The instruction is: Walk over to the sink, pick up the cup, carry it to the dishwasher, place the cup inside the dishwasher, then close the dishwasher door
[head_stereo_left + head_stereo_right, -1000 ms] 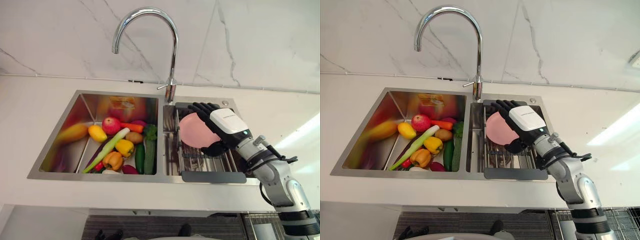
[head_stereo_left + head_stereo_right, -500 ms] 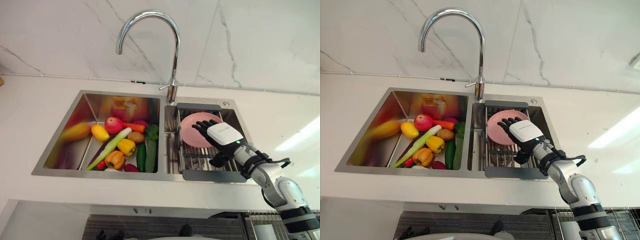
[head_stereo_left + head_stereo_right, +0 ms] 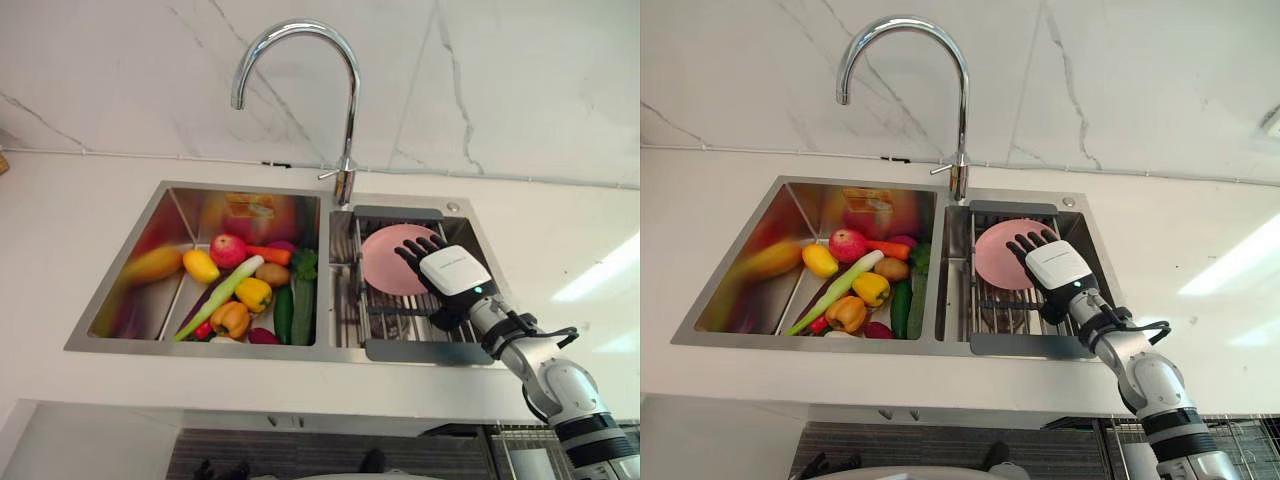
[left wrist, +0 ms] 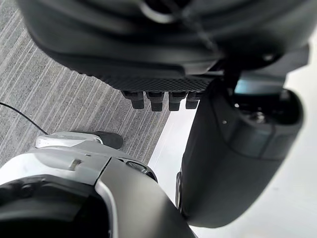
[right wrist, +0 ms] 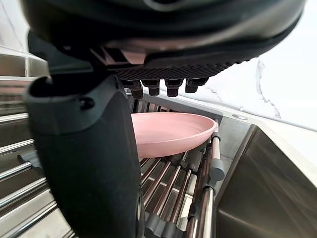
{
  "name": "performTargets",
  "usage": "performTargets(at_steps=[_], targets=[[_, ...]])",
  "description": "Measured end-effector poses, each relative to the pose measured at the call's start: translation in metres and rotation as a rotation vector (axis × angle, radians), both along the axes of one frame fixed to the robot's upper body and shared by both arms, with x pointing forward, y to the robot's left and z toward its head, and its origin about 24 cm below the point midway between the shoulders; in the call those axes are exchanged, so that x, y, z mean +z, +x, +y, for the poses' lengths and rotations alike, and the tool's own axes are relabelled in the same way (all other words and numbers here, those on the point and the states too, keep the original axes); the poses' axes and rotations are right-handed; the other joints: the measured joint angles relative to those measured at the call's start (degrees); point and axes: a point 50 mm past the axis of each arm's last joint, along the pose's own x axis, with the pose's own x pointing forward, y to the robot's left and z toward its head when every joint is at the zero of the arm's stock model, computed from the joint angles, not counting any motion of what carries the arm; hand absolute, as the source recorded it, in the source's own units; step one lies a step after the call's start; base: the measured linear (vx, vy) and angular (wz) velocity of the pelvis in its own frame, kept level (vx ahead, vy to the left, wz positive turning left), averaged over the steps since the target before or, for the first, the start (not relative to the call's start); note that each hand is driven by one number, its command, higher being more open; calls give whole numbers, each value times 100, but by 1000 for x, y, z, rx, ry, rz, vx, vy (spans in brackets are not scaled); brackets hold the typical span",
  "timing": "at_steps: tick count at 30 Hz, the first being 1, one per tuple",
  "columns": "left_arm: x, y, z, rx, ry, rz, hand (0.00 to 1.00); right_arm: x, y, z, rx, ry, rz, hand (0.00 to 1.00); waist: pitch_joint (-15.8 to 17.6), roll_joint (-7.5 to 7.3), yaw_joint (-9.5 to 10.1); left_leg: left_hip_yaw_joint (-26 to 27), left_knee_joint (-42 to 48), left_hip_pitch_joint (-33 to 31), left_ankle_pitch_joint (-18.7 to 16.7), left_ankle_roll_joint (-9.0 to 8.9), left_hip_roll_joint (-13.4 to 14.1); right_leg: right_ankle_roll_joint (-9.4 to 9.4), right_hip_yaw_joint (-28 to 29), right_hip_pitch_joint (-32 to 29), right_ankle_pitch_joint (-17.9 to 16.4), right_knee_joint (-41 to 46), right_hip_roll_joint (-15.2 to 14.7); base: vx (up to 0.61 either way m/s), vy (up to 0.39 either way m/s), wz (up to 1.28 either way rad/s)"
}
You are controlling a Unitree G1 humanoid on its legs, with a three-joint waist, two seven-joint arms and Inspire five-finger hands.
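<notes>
Left wrist view had our left hand (image 4: pixel 163 44) hanging over the grey floor (image 4: pixel 59 99), fingers loose and holding nothing. At the sink (image 3: pixel 200 352) we looked into the left basin (image 3: pixel 150 225), heaped with fruit and vegetables (image 3: pixel 245 290). We then looked past the faucet (image 3: pixel 351 120) to the rack (image 3: pixel 375 310) on the right side. It carried the pink dish (image 3: pixel 385 262), shallow and more plate than cup, yet the one piece of crockery we saw.

Our right hand (image 3: pixel 452 280) hovered over the dish's right rim with fingers outstretched, gripping nothing. Whether the tips touched it we could not tell. We judged ourselves in the pick-up step, the grasp not yet made. Next we would need to lower the hand, set the thumb under the rim and the fingers over it, and close. Print on the back of that hand was too small to read, and we saw no other writing.
</notes>
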Motion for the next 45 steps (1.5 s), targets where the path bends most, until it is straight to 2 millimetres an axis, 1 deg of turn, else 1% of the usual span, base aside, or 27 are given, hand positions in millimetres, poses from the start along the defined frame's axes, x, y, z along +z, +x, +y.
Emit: performTargets(at_steps=[1, 7, 9, 13, 16, 20, 21, 27, 31, 34, 37, 39, 40, 41, 42, 43, 45], targets=[[0, 0, -1, -5, -2, 0, 100, -2, 0, -1, -5, 1, -2, 0, -14, 23, 1, 0, -1, 0, 0, 0, 0, 0, -1, 0, 0, 0, 0, 0, 0, 0], [0, -1, -1, -5, -3, 3, 100, -9, 2, 3, 10, -33, 3, 0, -22, 37, 1, 0, 1, 0, 1, -1, 1, 0, -13, 0, 0, 0, 1, 0, 0, 0], [0, -3, -1, -3, -3, 8, 100, -13, 1, 4, 21, -47, 14, 0, -24, 35, -37, 3, 1, 3, 3, -4, 2, 0, -14, 0, -1, 0, 4, 0, 0, -2], [0, -2, -1, -5, -2, 5, 100, -15, 1, 4, 41, -60, -55, 0, -25, 52, -15, 1, 0, -2, 22, -19, 14, -8, -27, -1, -9, 0, 12, 0, 0, 0], [0, -4, -1, -4, -3, 10, 100, -20, 0, 6, 67, -79, -103, 0, -22, 57, -28, 1, -1, -6, 48, -29, 25, -3, -24, -8, -28, 0, 23, 0, 0, 0], [0, -3, -2, -11, -2, 9, 100, -24, -1, 6, 76, -86, -163, 0, -7, 82, -16, 2, -34, -50, 81, -63, 42, -47, -41, -42, -68, -1, 37, 0, 0, 0], [0, -3, -2, -12, -2, 9, 100, -24, 0, 6, 78, -85, -175, 0, 4, 98, -19, 3, -36, -55, 79, -103, 54, -58, -51, -47, -75, -1, 47, 0, 0, 0], [0, -2, -3, -17, 1, 3, 100, -21, 3, 9, 96, -72, -216, 0, 37, 162, -18, 3, -27, -70, 99, -163, 149, -130, -55, -55, -123, -1, 137, -8, -11, 0], [0, -2, -4, -17, 2, -4, 100, -16, 5, 10, 90, -18, -251, 0, 43, 228, -20, -3, 23, -133, 109, -214, 225, -164, -77, -93, -146, 0, 200, 0, 0, 0], [0, -2, -3, -18, 4, -9, 100, -14, 6, 9, 82, 16, -260, 0, 41, 245, -26, -10, 28, -148, 136, -253, 254, -175, -84, -122, -153, -1, 228, 0, 0, 0], [0, -2, -4, -19, 5, -10, 100, -13, 6, 9, 72, 49, -259, 0, 45, 262, -34, -16, 52, -149, 153, -247, 275, -176, -94, -122, -151, -1, 248, 0, 0, 0], [0, -3, -4, -18, 4, -9, 100, -11, 7, 9, 70, 81, -270, 0, 24, 303, -43, -17, 52, -149, 154, -245, 278, -176, -104, -121, -151, -1, 251, 0, 0, 0], [0, -3, -5, -18, 3, -9, 100, -8, 7, 9, 67, 94, -289, 0, 14, 325, -39, -18, 52, -149, 154, -245, 278, -176, -106, -121, -151, -1, 251, 21, 30, 1], [0, -3, -6, -18, 2, -11, 100, 3, 10, 8, 65, 121, -340, 0, -4, 375, -35, -20, 52, -148, 151, -241, 276, -174, -108, -119, -150, -1, 250, 27, 30, 1], [0, -3, -6, -17, 3, -14, 100, 21, 14, 7, 67, 157, -409, 0, -18, 403, -11, -20, 49, -146, 150, -231, 276, -172, -119, -122, -143, 0, 258, 32, 28, 1], [0, -3, -6, -17, 6, -18, 100, 31, 15, 7, 72, 175, -447, 0, -23, 412, -4, -22, 47, -144, 150, -231, 279, -185, -120, -122, -142, 0, 263, 37, 22, -1], [0, -4, -6, -17, 11, -20, 100, 74, 21, 10, 105, 259, -614, 0, -22, 411, 21, -17, 49, -123, 148, -236, 308, -255, -98, -109, -90, 0, 301, 39, 19, -2]])
